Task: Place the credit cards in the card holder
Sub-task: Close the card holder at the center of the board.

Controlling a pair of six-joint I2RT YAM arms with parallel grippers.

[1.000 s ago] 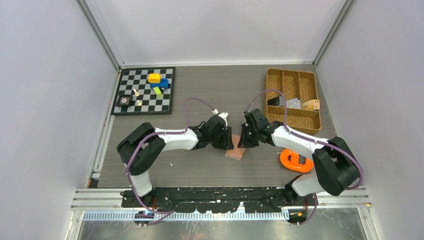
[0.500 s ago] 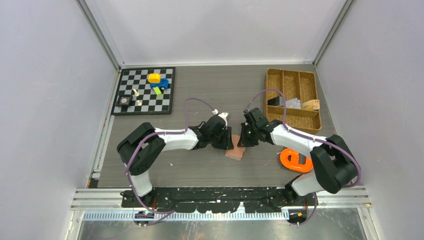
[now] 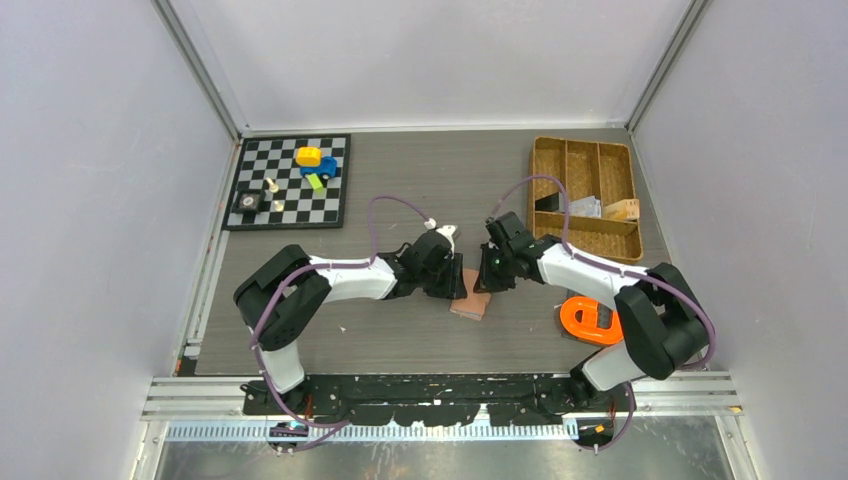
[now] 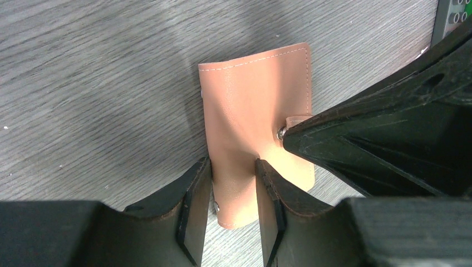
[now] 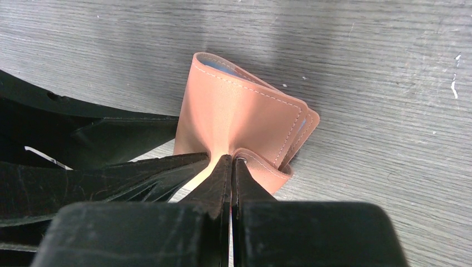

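The salmon-pink card holder [image 3: 470,304] lies at the table's middle, partly lifted between both grippers. My left gripper [image 4: 232,164] is shut on the card holder's [image 4: 253,94] folded body, one finger on each side. My right gripper [image 5: 232,158] is shut tight on the snap tab of the card holder [image 5: 234,114], pulling the cover up. A pale blue edge shows inside the fold. From above, the left gripper [image 3: 455,281] and right gripper [image 3: 487,279] meet over it. A dark credit card [image 3: 547,204] and a pale one [image 3: 587,207] sit in the wicker tray.
The wicker tray [image 3: 585,240] stands at the back right and also holds a small tan box [image 3: 623,210]. A chessboard [image 3: 290,195] with small toys lies at the back left. An orange object [image 3: 590,322] rests by the right arm.
The right arm's elbow has drifted slightly left. Both grips on the card holder stay as they were.
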